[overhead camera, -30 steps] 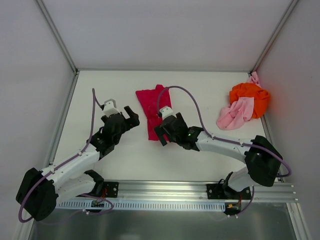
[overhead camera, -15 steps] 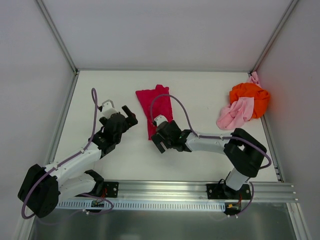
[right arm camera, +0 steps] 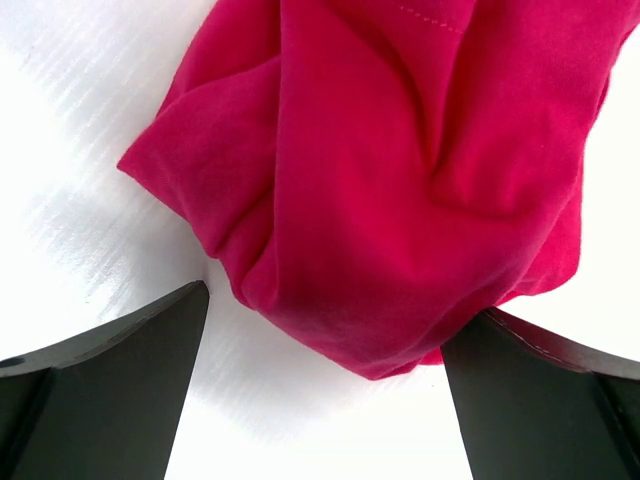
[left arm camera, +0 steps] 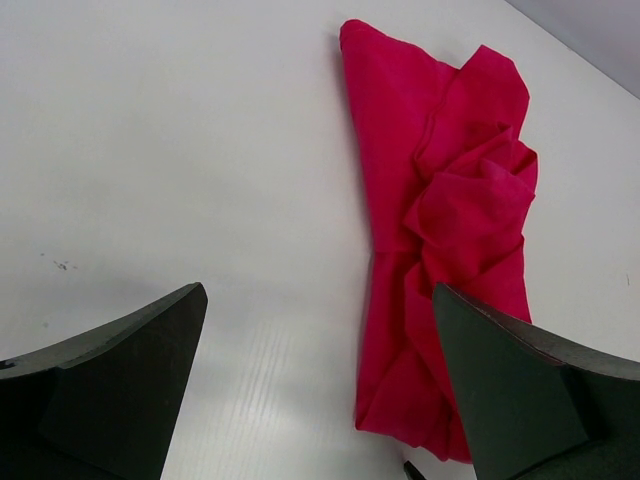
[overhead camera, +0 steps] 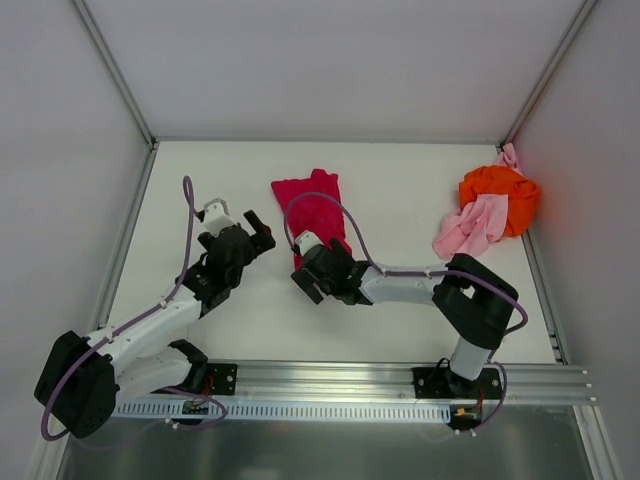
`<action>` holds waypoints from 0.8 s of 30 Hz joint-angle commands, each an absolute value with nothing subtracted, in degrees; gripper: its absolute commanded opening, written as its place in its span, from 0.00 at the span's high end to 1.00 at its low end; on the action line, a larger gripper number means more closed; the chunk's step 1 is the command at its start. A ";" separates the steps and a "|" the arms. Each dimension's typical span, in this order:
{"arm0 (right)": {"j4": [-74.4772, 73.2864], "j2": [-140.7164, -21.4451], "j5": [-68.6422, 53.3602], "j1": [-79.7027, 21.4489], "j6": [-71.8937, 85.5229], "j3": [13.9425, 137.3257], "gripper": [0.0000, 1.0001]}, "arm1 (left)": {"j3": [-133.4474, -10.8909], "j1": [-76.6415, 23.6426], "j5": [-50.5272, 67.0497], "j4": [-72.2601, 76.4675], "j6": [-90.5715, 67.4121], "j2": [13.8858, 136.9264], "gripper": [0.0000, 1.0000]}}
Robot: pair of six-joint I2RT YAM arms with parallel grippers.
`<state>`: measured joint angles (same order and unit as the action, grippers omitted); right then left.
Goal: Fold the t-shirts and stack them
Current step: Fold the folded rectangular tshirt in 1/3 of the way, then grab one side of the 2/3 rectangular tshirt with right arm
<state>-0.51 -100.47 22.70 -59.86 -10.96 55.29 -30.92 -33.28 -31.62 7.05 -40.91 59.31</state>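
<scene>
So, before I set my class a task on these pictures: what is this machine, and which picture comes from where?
Two robot arms are bolted at the near edge of a table, each ending in a two-fingered claw. The wide picture looks down from above and behind them; the other two come from wrist cameras, the dark wedges being claw fingers. A crumpled crimson t-shirt lies mid-table; an orange t-shirt and a pale pink t-shirt are heaped in the far right corner. Both claws are open and empty: the right claw at the crimson shirt's near end, the left claw beside it.
</scene>
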 commanded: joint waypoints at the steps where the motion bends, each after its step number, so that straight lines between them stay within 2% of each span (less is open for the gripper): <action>1: 1.14 -98.62 27.77 -60.82 -14.32 56.95 0.00 | -30.32 -32.78 -32.08 9.58 -39.64 57.66 0.01; 5: 3.34 -97.56 28.56 -60.91 -16.61 56.60 0.00 | -30.32 -32.78 -31.82 9.58 -39.38 57.83 0.01; 9: 3.16 -101.59 27.34 -59.86 -17.23 59.23 0.00 | -30.24 -32.78 -31.82 9.49 -39.11 57.57 0.01; 10: 2.82 -103.69 26.03 -59.24 -16.97 59.76 0.04 | -30.06 -32.70 -31.90 9.49 -39.02 57.39 0.01; 14: 3.69 -106.61 24.61 -58.62 -15.74 60.21 0.49 | -29.53 -32.78 -32.08 9.76 -38.94 56.87 0.01; 16: 3.95 -106.87 24.70 -58.45 -15.38 59.77 0.58 | -29.53 -32.70 -32.43 9.49 -38.76 56.52 0.01; 18: 4.04 -106.70 25.13 -58.36 -14.77 58.98 0.76 | -29.27 -32.61 -33.04 8.97 -38.93 55.55 0.01; 20: 4.39 -105.04 25.66 -58.36 -14.24 57.75 0.99 | -28.92 -32.69 -33.57 8.53 -39.37 54.50 0.01; 24: 4.66 -99.68 27.59 -58.97 -13.01 53.10 0.99 | -27.69 -32.61 -34.45 7.91 -40.08 50.72 0.01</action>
